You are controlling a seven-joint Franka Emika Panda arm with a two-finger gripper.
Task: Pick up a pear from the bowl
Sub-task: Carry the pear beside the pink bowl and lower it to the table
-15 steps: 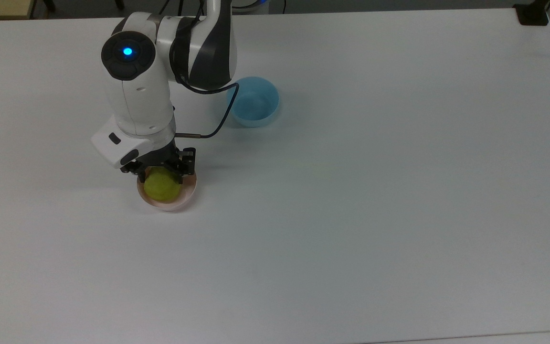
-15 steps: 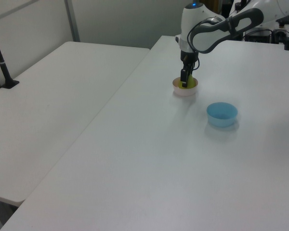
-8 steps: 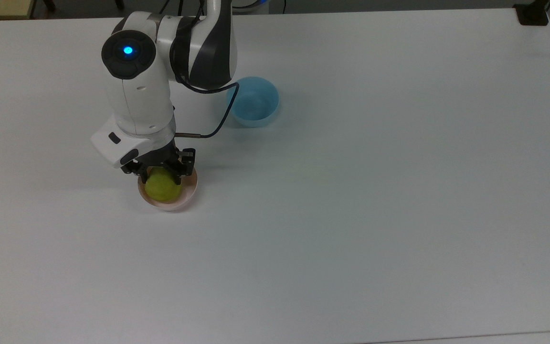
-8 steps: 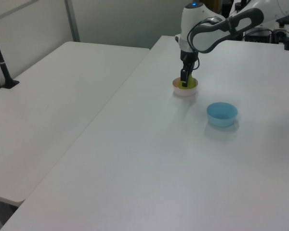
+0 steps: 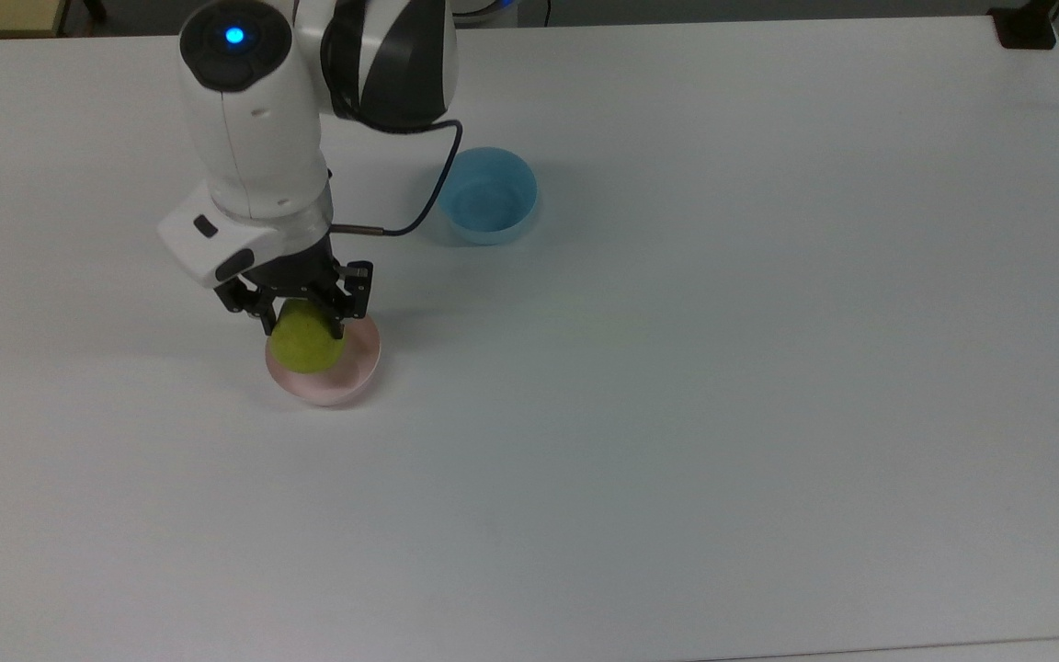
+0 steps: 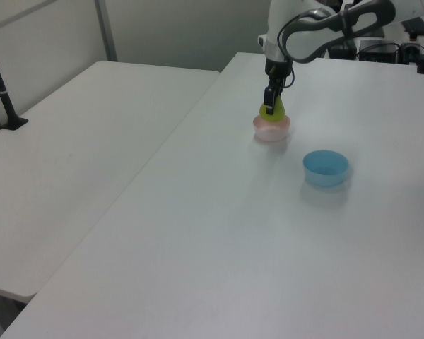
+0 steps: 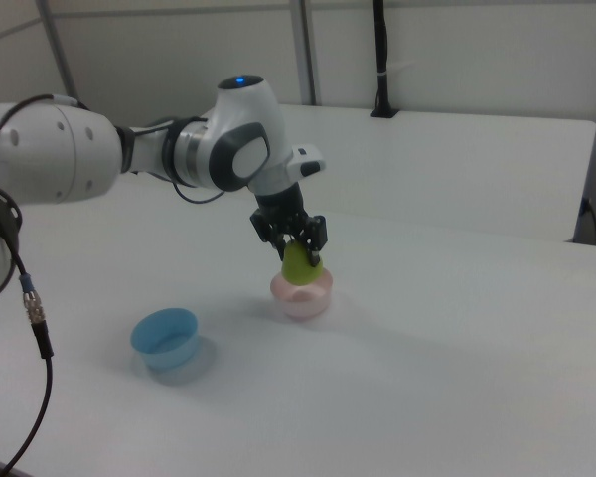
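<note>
Lifted since a second ago, the pear (image 5: 306, 337) now hangs mostly above the rim of the pale pink bowl (image 5: 346, 377) instead of sitting deep in it. The gripper (image 5: 301, 317) pinches its narrow top between black fingers. The fruit's skin looks matte yellow-green; the round bowl is smooth plastic. A light blue bowl (image 5: 489, 196) stands apart on the white table (image 5: 723, 368).
</note>
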